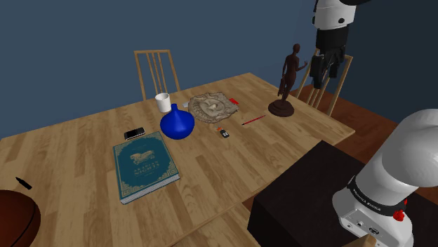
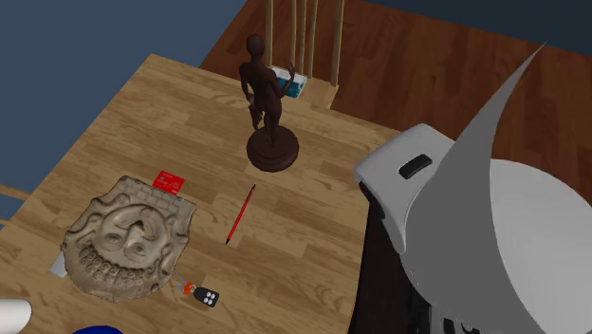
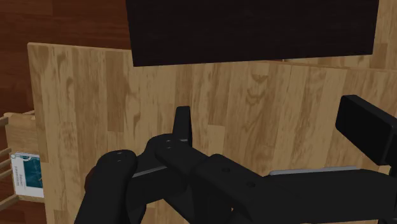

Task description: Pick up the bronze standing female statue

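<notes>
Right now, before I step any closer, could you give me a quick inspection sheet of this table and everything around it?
Surface: wooden table, flat, with things scattered over it.
Job's things: dark brown female statue, upright on its round base near the table's edge, untouched.
Clutter: teal book, blue vase, white cup, carved stone mask, red pencil, key fob.
Grippers: gripper open, hanging beside the statue's upper body, apart from it.
Cables: nothing seen.
Surroundings: blue wall, wooden chair, dark stand.
</notes>
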Available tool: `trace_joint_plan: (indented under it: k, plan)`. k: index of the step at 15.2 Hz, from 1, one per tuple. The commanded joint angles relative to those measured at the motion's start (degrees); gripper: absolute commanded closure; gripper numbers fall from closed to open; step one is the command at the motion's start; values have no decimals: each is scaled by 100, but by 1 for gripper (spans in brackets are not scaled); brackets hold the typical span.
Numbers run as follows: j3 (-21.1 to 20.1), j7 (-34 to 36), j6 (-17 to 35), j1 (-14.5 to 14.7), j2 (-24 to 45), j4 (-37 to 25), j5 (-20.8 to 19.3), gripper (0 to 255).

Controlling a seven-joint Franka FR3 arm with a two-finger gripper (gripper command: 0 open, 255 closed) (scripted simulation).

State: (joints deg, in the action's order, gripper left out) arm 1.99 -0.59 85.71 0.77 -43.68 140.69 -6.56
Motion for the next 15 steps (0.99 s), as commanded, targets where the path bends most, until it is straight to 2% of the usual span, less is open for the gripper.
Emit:
trace_joint_plan:
  k: [1, 8, 15]
  plan:
    - [0, 0, 0, 0, 0, 0, 0, 0]
    - [1043, -1235, 954, -158, 665, -273, -407, 0]
    - [2064, -2548, 1815, -107, 1739, -960, -295, 0]
